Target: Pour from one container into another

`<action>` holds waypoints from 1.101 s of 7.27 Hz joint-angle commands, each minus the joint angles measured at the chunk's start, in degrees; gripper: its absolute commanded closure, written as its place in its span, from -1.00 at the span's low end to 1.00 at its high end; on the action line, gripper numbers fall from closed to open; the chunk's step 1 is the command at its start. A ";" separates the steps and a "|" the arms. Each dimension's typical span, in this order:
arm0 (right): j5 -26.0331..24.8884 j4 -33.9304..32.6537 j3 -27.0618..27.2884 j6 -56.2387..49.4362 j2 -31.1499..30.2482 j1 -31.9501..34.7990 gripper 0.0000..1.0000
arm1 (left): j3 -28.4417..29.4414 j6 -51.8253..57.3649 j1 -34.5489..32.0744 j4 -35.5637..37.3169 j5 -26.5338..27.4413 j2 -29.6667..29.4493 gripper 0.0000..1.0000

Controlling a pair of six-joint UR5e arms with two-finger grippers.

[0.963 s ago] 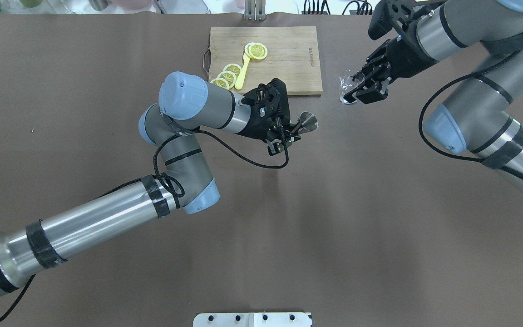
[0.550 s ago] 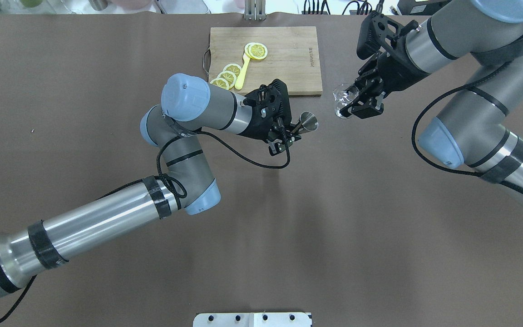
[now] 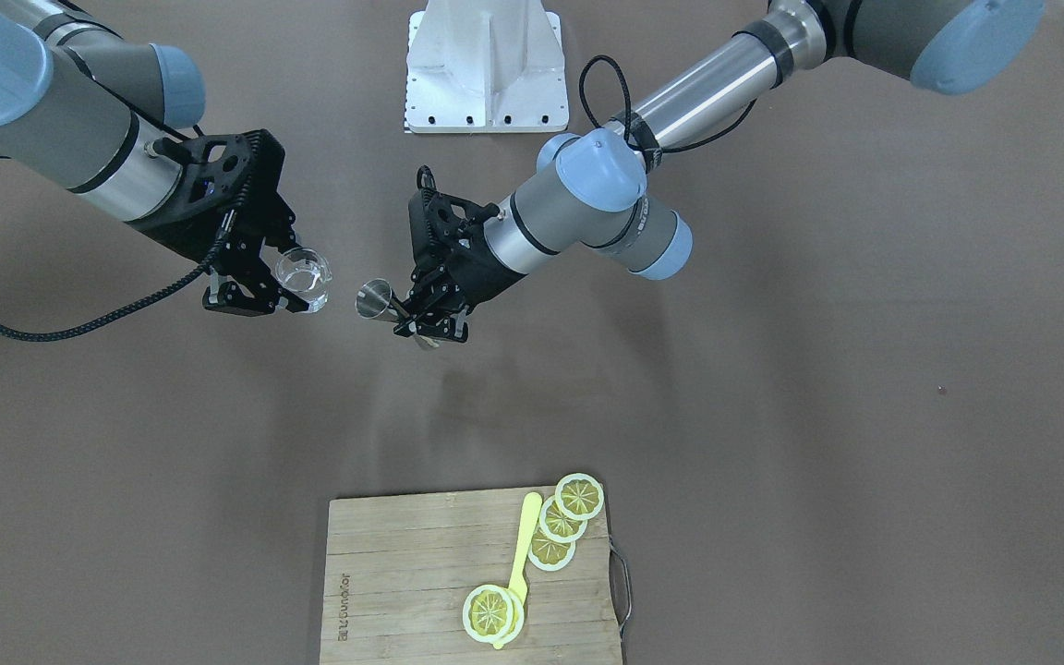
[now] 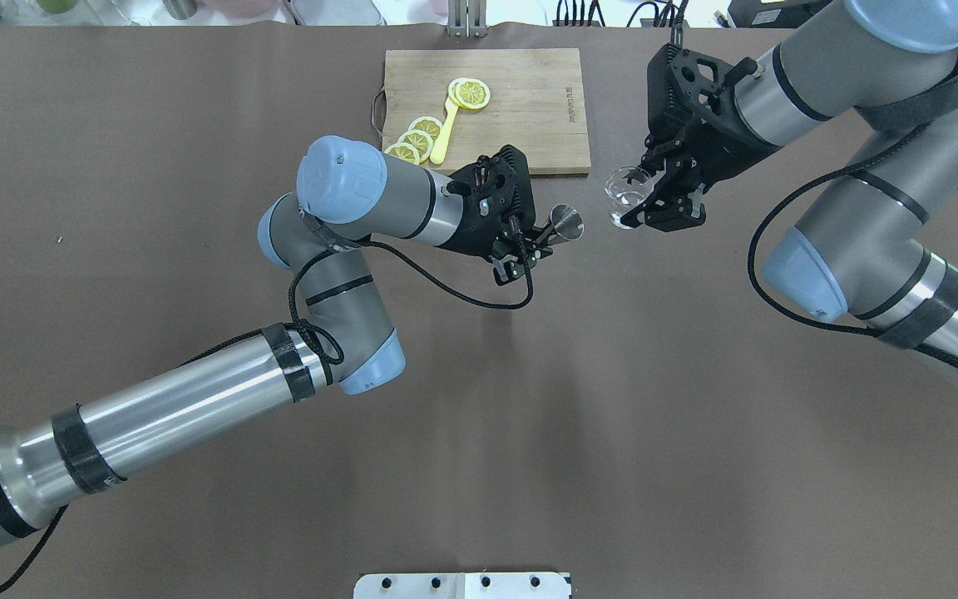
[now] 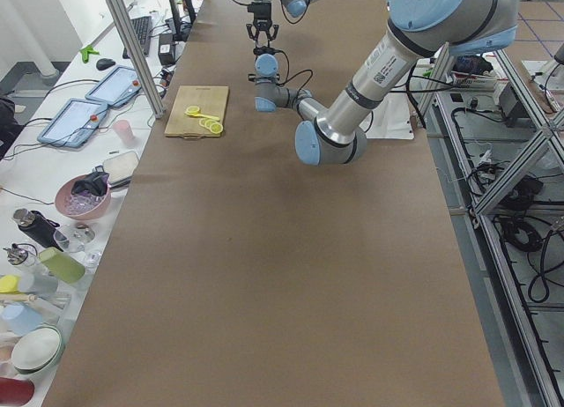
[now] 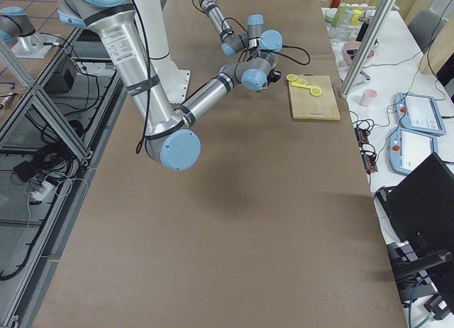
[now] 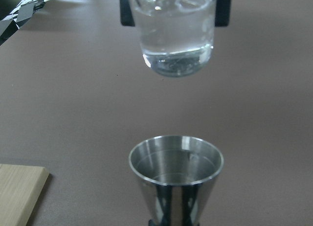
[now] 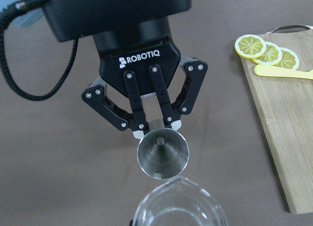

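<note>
Now that my right gripper [image 4: 635, 195], clamped on the clear water-filled glass [image 4: 622, 185], has swung near the conical steel jigger [image 4: 566, 222] clamped in my left gripper [image 4: 540, 236], pouring looks imminent.

The glass [image 4: 622, 190] hangs just to the robot's right of the metal cup [image 4: 566, 221] and higher, the two apart, both above the table [image 4: 196, 125]. Behind them lies the cutting board [image 4: 529, 116], with lemon slices [image 4: 425, 126] and a spoon [image 4: 443, 140] on it.

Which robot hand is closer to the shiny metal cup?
Left. The left gripper is clamped on the lower part of the metal cup; the right gripper holds a glass a short gap away, not touching it.
</note>
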 commanded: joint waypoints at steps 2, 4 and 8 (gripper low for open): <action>-0.57 -7.50 1.16 -3.31 0.74 -0.66 1.00 | -0.10 0.00 0.41 0.00 0.48 -0.55 1.00; -1.80 -13.56 1.95 -5.50 2.40 -1.27 1.00 | -0.36 -0.09 0.58 -0.09 0.48 -0.64 1.00; -3.91 -21.28 2.48 -9.62 4.78 -2.25 1.00 | -0.54 -0.09 0.67 -0.44 0.57 -0.82 1.00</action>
